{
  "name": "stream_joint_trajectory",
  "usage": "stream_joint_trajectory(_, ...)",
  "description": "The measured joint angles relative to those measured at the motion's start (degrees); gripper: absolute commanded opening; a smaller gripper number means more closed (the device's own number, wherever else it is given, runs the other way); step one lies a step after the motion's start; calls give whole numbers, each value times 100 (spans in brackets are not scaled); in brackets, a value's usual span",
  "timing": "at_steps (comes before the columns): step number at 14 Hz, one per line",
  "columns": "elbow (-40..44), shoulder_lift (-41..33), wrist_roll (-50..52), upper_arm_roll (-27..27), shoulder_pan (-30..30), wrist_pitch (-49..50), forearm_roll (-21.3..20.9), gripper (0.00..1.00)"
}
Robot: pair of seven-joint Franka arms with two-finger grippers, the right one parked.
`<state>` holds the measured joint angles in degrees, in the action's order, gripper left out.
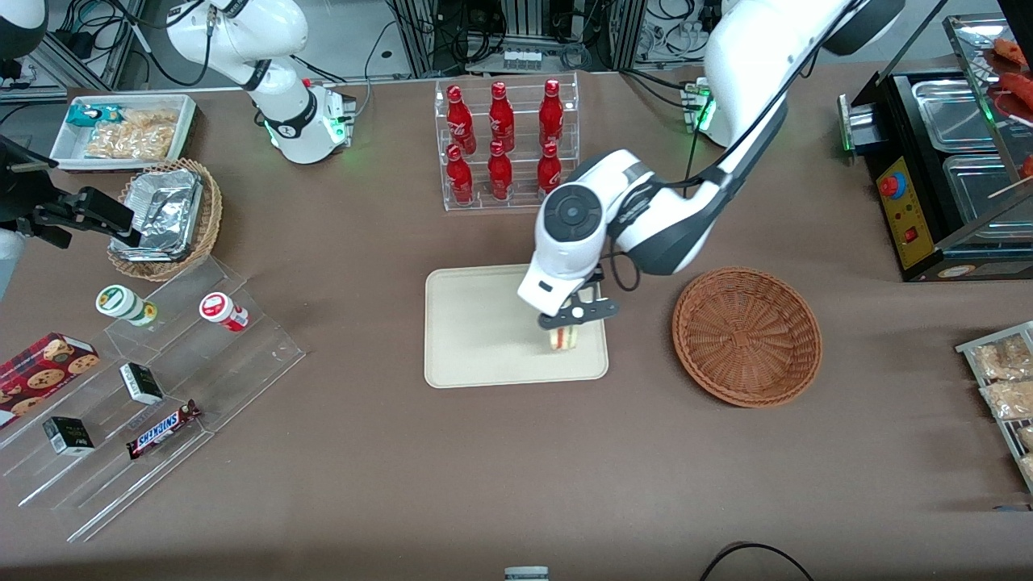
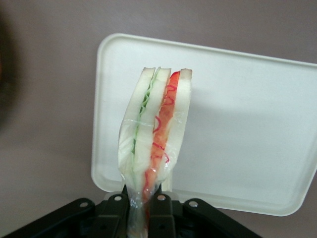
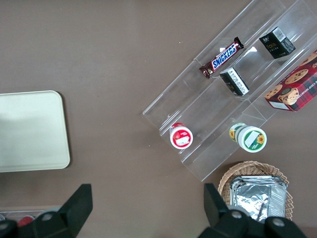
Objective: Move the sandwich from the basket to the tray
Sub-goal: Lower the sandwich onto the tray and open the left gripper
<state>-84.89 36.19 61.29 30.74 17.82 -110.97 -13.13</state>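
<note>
My left gripper (image 1: pixel 575 315) is shut on the sandwich (image 1: pixel 565 337), a plastic-wrapped wedge of pale bread with green and red filling, and holds it over the cream tray (image 1: pixel 476 339), at the tray's edge nearest the basket. In the left wrist view the sandwich (image 2: pixel 156 134) hangs between the black fingers (image 2: pixel 161 206) above the tray (image 2: pixel 247 124). The reddish-brown wicker basket (image 1: pixel 747 335) stands empty beside the tray, toward the working arm's end of the table.
A clear rack of red bottles (image 1: pixel 504 141) stands farther from the camera than the tray. Clear stepped shelves (image 1: pixel 153 379) with snacks and a tan foil-lined basket (image 1: pixel 165 218) lie toward the parked arm's end. A food warmer (image 1: pixel 944 169) stands toward the working arm's end.
</note>
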Motion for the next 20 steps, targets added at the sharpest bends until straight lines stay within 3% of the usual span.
stream_joint_trajectory(9, 1054, 1237, 364, -35, 641, 3, -46, 2)
stream_joint_trajectory(15, 1364, 1518, 386, -481, 1072, 0, -54, 4)
stream_joint_trajectory(16, 1385, 1542, 388, -482, 1083, -3, -54, 8)
stream_joint_trajectory(17, 1392, 1554, 388, -484, 1085, -17, -55, 25)
stream_joint_trajectory(18, 1394, 1556, 387, -491, 1085, -47, -55, 78)
stream_joint_trajectory(19, 1399, 1556, 371, -502, 1084, -63, -56, 100)
stream_joint_trajectory(20, 1410, 1556, 328, -522, 1079, -66, -56, 100)
